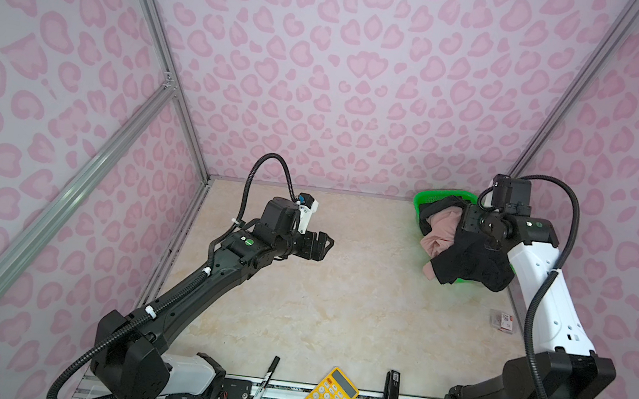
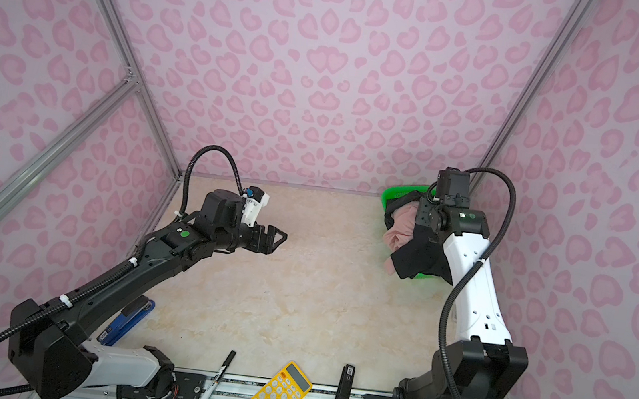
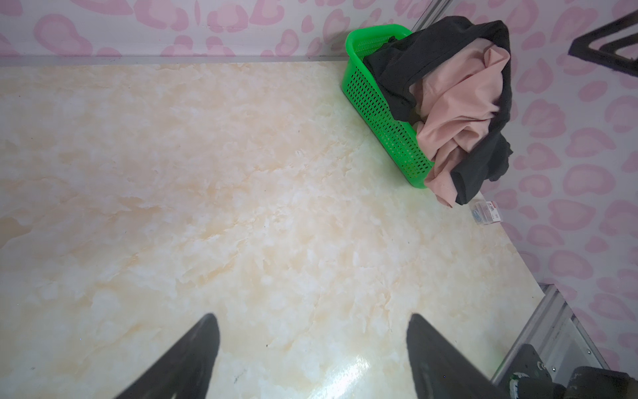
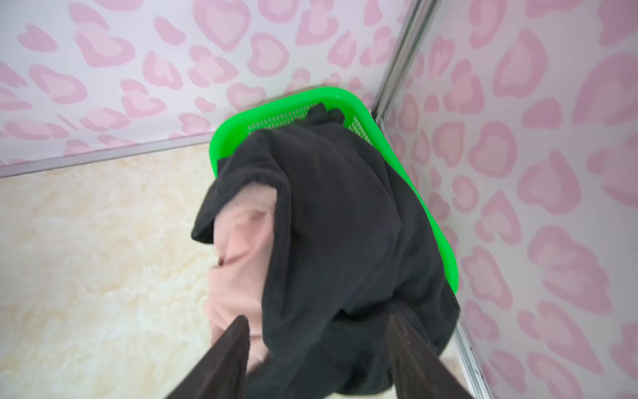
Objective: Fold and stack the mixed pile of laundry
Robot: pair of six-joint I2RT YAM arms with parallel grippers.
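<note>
Here, laundry pile (image 1: 465, 255) in green basket (image 3: 379, 110), overflowing

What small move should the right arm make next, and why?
Probably lower the right gripper and close on the black garment. Its jaws stand open over that garment, which lies heaped, unfolded, over the pink garment in the green basket, so nothing is gripped yet.

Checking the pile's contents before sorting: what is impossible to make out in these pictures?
- Anything beneath the black garment and pink garment in the green basket: covered in every view.
- Right hand in both top views: hidden below its own wrist.
- Small packet by the right wall: print too small to read.
</note>
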